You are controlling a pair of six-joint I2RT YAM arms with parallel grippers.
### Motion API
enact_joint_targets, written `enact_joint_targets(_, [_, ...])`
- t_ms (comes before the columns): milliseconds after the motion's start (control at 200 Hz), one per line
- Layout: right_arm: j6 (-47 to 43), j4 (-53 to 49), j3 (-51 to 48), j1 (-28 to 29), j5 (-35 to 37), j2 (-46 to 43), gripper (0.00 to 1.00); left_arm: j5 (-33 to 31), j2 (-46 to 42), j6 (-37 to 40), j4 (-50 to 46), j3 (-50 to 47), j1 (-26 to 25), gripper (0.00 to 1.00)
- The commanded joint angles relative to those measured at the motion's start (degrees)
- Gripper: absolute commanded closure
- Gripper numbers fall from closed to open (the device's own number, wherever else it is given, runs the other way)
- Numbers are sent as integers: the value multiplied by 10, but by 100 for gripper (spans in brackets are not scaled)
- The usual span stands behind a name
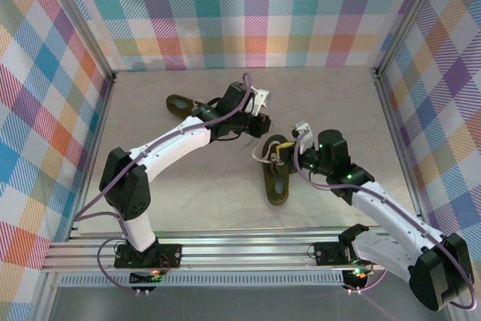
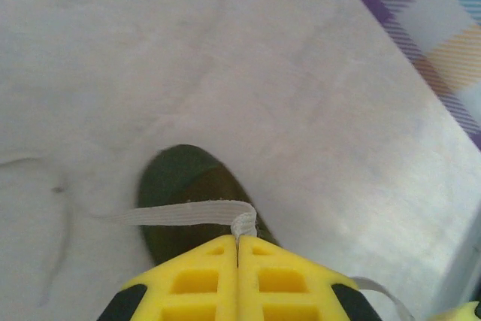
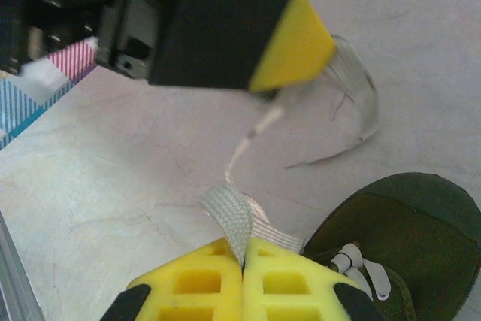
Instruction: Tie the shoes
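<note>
From above, the centre shoe (image 1: 276, 182) lies on the surface (image 1: 338, 95) just right of the middle of the frame, between my two arms. The second shoe (image 1: 179, 104) sits toward the upper left, partly under the left arm.

Both pincers are clamped on lace. In the left wrist view the left pincer (image 2: 238, 244) has its yellow jaws pressed together on a flat cream lace (image 2: 180, 213). That lace runs off to the left of the frame across a dark olive toe. In the right wrist view the right pincer (image 3: 243, 257) is closed on a fold of lace just left of the shoe in the lower right corner. A thin strand climbs from there to the left pincer at the top of the frame.

I judge this to be the pulling or crossing stage on the centre shoe, though I cannot tell whether a crossing is formed. To do it well, I would draw the two ends apart evenly and low. I would watch that neither lace slides through the jaws, and ease off before the light shoe drags or tips.
</note>
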Motion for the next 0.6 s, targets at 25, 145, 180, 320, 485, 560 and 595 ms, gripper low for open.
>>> enact_joint_targets(25, [-21, 59, -24, 1, -6, -31, 100, 139, 42, 17, 24, 12, 0, 97])
enact_joint_targets(145, [-27, 59, -32, 1, 7, -39, 100, 200, 77, 14, 35, 13, 0, 95])
enact_joint_targets(180, [-28, 59, -34, 1, 11, -40, 100, 211, 83, 15, 37, 11, 0, 94])
enact_joint_targets(320, [-27, 55, -39, 1, 40, -46, 100, 232, 96, 29, 34, 4, 0, 91])
enact_joint_targets(485, [-26, 38, -36, 1, 79, -42, 100, 266, 100, 37, 50, -25, 1, 89])
enact_joint_targets(560, [-23, 29, -34, 1, 94, -38, 100, 288, 99, 37, 68, -41, 1, 85])
enact_joint_targets(595, [-19, 24, -33, 1, 109, -36, 100, 298, 97, 35, 81, -49, 3, 83])
